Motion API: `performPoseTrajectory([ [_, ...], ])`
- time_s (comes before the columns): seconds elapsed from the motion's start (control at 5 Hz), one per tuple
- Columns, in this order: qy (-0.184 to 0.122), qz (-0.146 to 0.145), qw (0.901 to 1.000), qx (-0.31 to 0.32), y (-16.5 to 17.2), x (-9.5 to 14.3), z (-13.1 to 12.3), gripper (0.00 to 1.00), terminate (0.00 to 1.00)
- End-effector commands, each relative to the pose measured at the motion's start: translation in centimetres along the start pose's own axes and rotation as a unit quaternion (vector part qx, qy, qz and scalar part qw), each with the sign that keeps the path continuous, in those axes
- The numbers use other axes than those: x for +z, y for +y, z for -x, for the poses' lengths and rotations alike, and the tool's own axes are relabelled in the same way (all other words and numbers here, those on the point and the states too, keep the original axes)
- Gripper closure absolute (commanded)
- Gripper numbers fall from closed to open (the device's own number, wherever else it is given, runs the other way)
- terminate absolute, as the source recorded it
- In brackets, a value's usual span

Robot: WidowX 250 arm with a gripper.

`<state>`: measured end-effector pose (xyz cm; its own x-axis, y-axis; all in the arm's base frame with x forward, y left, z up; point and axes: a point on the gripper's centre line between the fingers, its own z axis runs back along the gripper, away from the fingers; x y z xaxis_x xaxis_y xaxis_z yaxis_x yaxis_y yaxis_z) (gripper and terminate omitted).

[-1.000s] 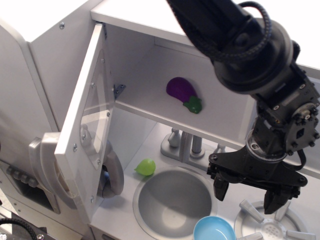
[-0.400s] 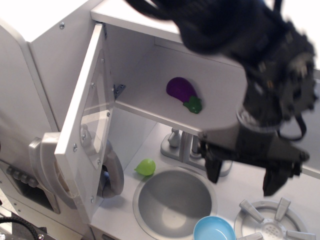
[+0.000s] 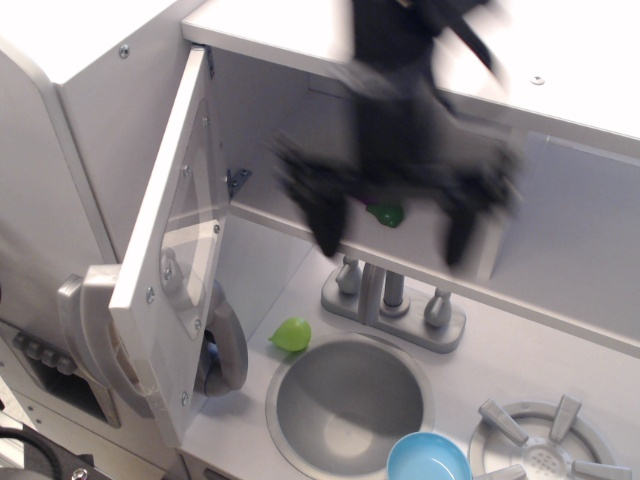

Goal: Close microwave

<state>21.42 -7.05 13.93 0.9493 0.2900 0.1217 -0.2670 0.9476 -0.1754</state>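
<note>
The microwave (image 3: 290,110) is a light-grey box compartment high in the toy kitchen. Its hinged door (image 3: 175,250) with a clear window stands wide open, swung out to the left. My gripper (image 3: 390,225) is a dark motion-blurred shape in front of the compartment's opening, fingers spread apart and pointing down, holding nothing. It hides most of a purple eggplant inside; only its green tip (image 3: 388,213) shows. The door's handle is visible from this side.
Below the microwave are a grey faucet (image 3: 392,300), a round sink (image 3: 348,405), a small green fruit (image 3: 291,334) on the counter, a blue bowl (image 3: 428,463) at the front edge and a stove burner (image 3: 545,445) at the right.
My gripper has moved fast up and to the left, from above the burner to in front of the microwave opening. The door has not moved.
</note>
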Motion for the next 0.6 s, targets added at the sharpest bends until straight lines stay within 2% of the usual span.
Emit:
performPoseTrajectory([
  [0.0,-0.016,0.078,0.9966,0.019,2.7,6.1,-0.5,0.00,0.00],
  [0.2,-0.014,0.058,0.9978,0.027,4.6,5.8,-0.2,0.00,0.00],
  [0.4,-0.045,0.035,0.9982,0.021,7.6,4.9,0.2,0.00,0.00],
])
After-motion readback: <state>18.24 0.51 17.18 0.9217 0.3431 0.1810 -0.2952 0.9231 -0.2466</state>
